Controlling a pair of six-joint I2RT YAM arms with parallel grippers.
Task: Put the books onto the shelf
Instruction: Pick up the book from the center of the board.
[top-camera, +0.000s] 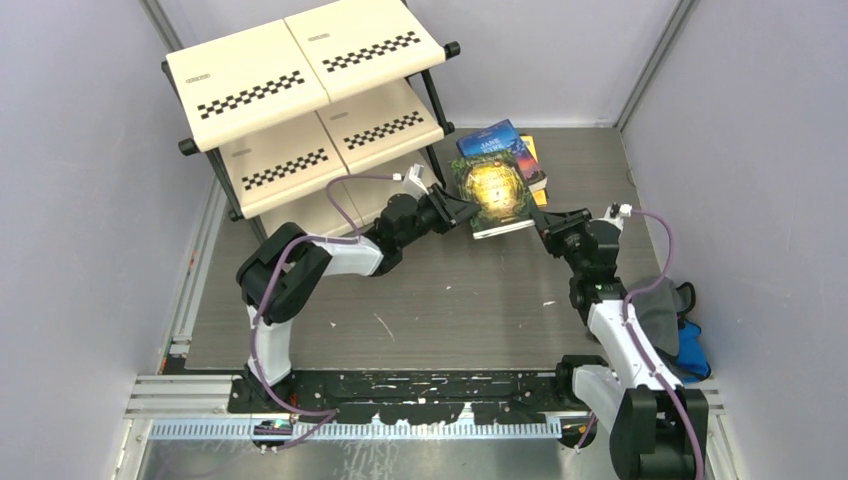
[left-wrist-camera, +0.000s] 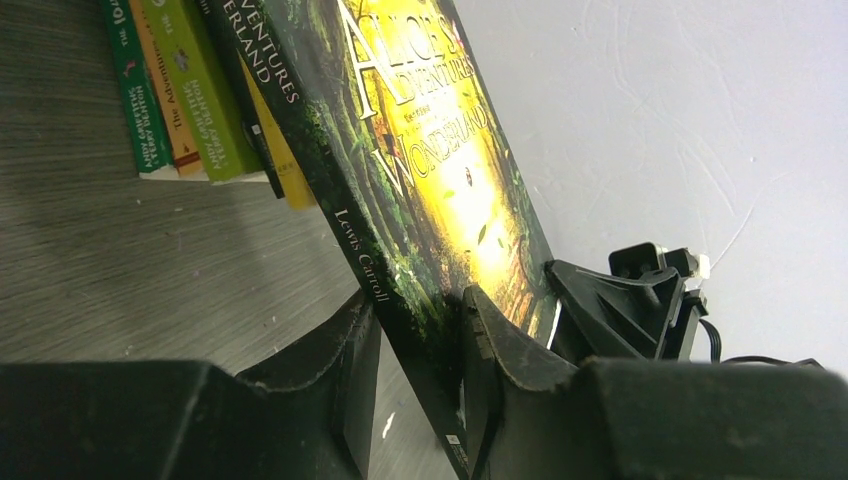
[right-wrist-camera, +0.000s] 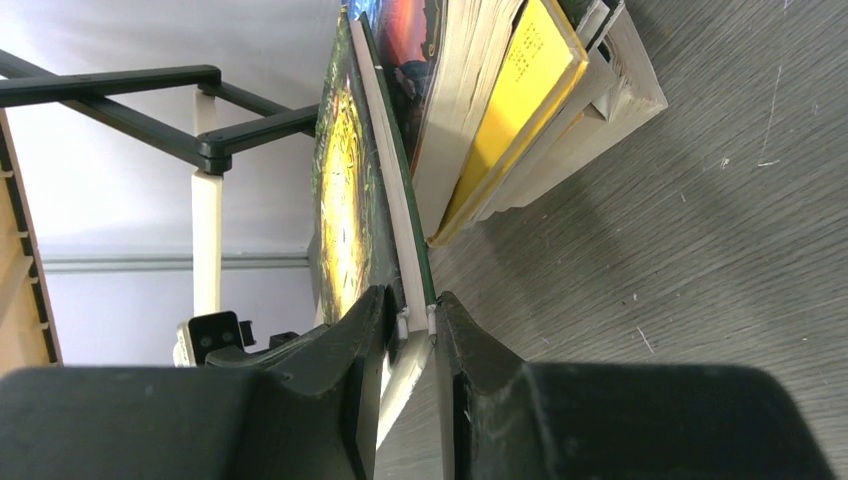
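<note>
Beneath the books (top-camera: 490, 142), grey wood-grain tabletop (top-camera: 420, 300) between pale lilac walls (top-camera: 80, 200).

We see two arms of one build: the left arm (top-camera: 345, 258) and the right arm (top-camera: 620, 340) each have smooth white shells on the long links and bulky black housings at the joints. A purple cable loops along each, ending at a small white connector by the wrist. The left claw (top-camera: 462, 210) and the right claw (top-camera: 547, 222) are matte black, with wedge-shaped fingers (right-wrist-camera: 360, 340).
</note>
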